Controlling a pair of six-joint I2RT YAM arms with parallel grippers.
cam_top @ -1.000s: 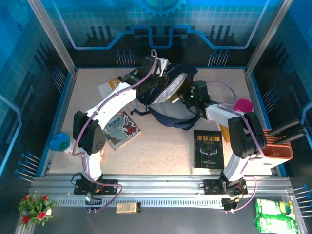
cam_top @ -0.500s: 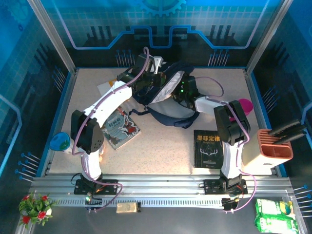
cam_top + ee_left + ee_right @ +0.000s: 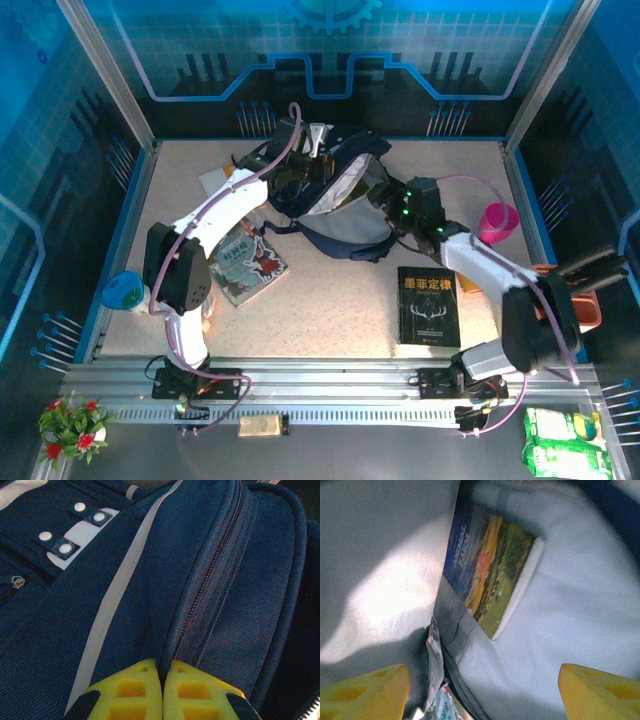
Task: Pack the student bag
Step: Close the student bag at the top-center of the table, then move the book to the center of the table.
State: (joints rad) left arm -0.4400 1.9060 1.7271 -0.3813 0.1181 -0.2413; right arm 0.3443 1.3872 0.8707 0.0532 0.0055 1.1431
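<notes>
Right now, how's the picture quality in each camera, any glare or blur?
Top external: sharp, blue-tinted, student bag evenly lit. Left wrist: dim but crisp on the fabric weave. Right wrist: soft focus, washed-out bright patch on the pale lining, the book inside blurred.

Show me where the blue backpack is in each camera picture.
Top external: backpack at the table's far middle, mouth open.
Left wrist: its navy outside, zipper and white stripe, pinched by the left gripper.
Right wrist: its inside, a book against the pale lining.
Shared landmark: pale lining, in top external and right wrist.
</notes>
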